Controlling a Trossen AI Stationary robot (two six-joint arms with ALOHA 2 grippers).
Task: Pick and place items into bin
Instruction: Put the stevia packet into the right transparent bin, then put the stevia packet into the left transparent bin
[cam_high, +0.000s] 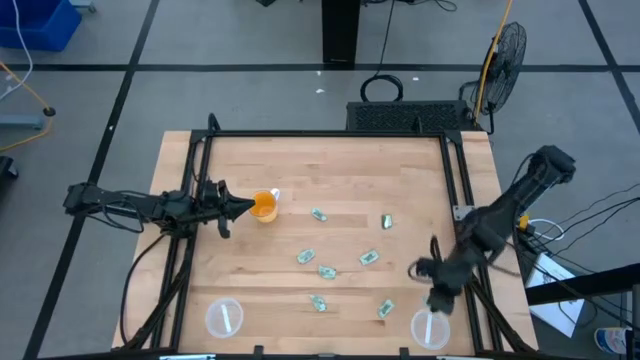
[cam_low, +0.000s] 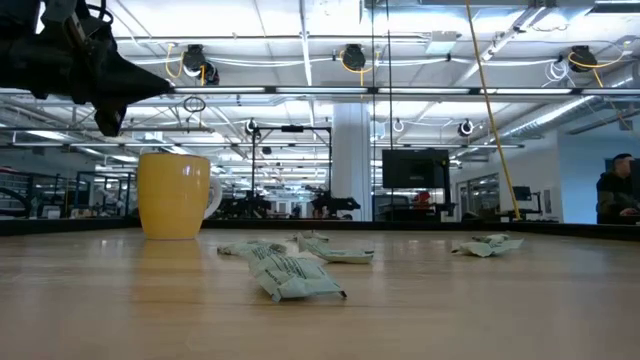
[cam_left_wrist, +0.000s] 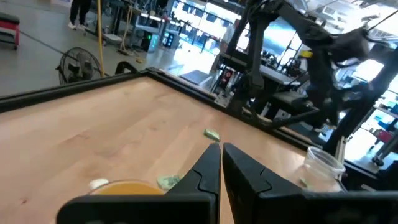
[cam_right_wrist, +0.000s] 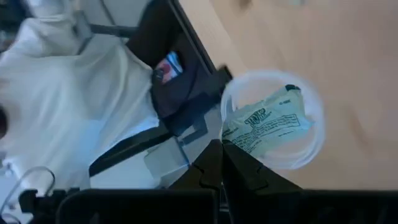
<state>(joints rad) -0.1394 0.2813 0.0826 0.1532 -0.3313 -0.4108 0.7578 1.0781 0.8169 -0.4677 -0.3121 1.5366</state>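
Several small pale green-and-white packets lie flat on the wooden table, among them one (cam_high: 318, 214), one (cam_high: 369, 258) and one (cam_high: 319, 302); the nearest packet (cam_low: 290, 275) shows in the low view. My right gripper (cam_high: 438, 298) hovers at the table's near right, over a clear round bin (cam_high: 430, 330), shut on one packet (cam_right_wrist: 267, 121). My left gripper (cam_high: 245, 208) is shut and hangs in the air just left of the orange cup (cam_high: 264, 206), above cup height (cam_low: 160, 85), touching nothing. My right gripper (cam_right_wrist: 221, 148) pinches the packet by one corner (cam_right_wrist: 229, 138), only at the fingertips, coming from above and pointing down. The packet hangs clear below the fingers, over the mouth of the clear bin (cam_right_wrist: 314, 149).
A second clear round bin (cam_high: 224, 318) stands at the table's near left. The orange cup (cam_low: 175, 195) stands upright left of centre. A black frame (cam_high: 330, 133) runs round the table's edges. Bare wood lies across the far end of the table.
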